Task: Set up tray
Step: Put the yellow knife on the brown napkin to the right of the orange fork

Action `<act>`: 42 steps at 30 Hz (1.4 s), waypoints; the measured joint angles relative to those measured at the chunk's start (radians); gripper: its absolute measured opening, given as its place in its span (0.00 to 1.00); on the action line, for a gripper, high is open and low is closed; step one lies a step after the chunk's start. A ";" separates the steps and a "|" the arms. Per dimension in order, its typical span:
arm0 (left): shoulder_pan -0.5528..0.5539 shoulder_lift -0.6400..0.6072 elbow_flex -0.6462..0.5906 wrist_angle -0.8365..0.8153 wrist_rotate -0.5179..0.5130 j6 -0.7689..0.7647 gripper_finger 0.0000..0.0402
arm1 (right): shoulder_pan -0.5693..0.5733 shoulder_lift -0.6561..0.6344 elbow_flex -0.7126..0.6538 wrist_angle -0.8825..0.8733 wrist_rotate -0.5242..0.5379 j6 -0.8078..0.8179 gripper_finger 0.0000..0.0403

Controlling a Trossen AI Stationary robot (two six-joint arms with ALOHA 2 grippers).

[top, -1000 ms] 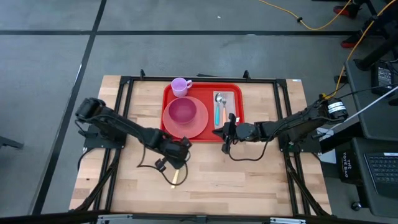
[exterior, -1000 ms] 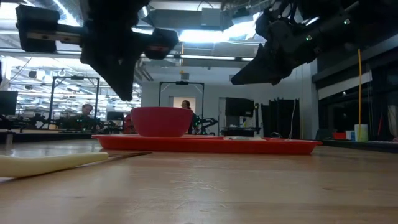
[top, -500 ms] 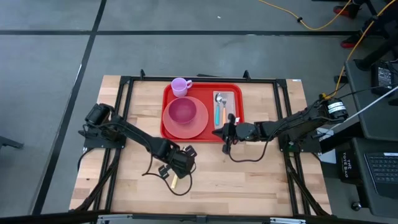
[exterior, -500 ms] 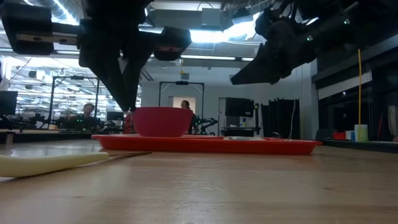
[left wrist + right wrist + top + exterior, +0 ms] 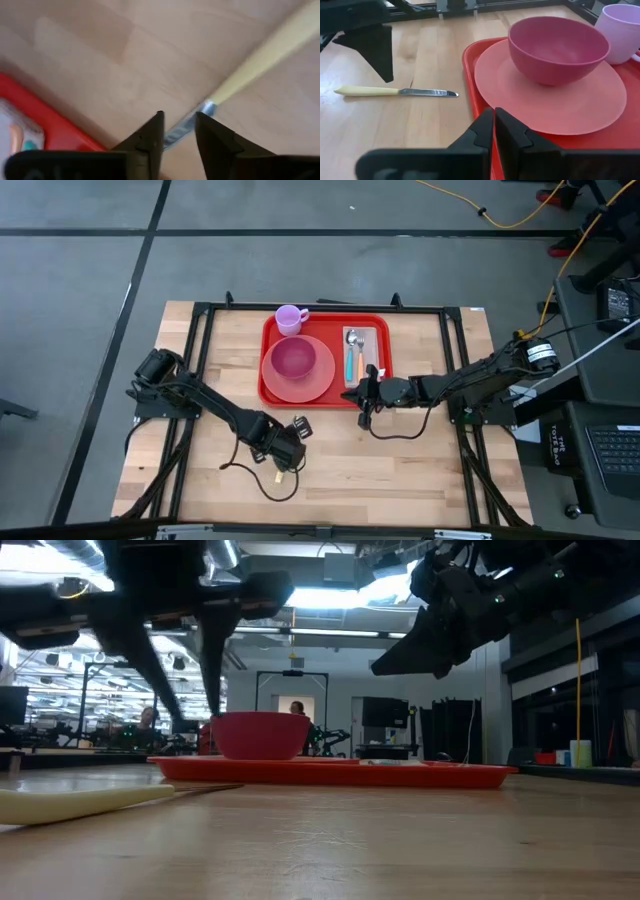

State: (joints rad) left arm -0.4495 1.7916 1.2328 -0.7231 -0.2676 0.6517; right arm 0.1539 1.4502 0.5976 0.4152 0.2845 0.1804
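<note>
The red tray [image 5: 266,330] lies at the table's far middle. It holds a pink plate [image 5: 318,385] with a bowl [image 5: 293,358], a lilac cup [image 5: 290,319], and cutlery [image 5: 352,345] on a napkin. A knife with a pale yellow handle [image 5: 365,91] and steel blade [image 5: 186,131] lies flat on the wood near the tray's near left corner. My left gripper [image 5: 178,127] hovers open just above the knife, one finger on either side of the blade. My right gripper [image 5: 493,120] is shut with nothing in it over the tray's near right corner.
A black frame [image 5: 200,320] runs around the table top. Bare wood [image 5: 400,470] stretches along the near side, to the right of the knife. Beyond the far edge, the low view shows a room with people [image 5: 298,710] far off.
My left gripper has moved toward the table's near edge, closer over the knife, has turned about, and has opened its fingers. The knife has stayed where it was. My right gripper has kept still.
</note>
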 joint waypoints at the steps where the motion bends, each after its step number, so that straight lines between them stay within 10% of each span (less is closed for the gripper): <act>1: -0.004 0.000 -0.005 0.000 0.000 0.032 0.26 | 0.000 0.000 0.000 0.000 -0.001 0.001 0.06; 42: -0.014 0.132 -0.048 0.043 0.101 0.325 0.22 | 0.000 0.000 0.001 0.007 -0.068 0.023 0.06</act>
State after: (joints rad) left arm -0.4635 1.9236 1.1849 -0.6800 -0.1667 0.9768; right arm 0.1539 1.4506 0.5983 0.4225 0.2161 0.2031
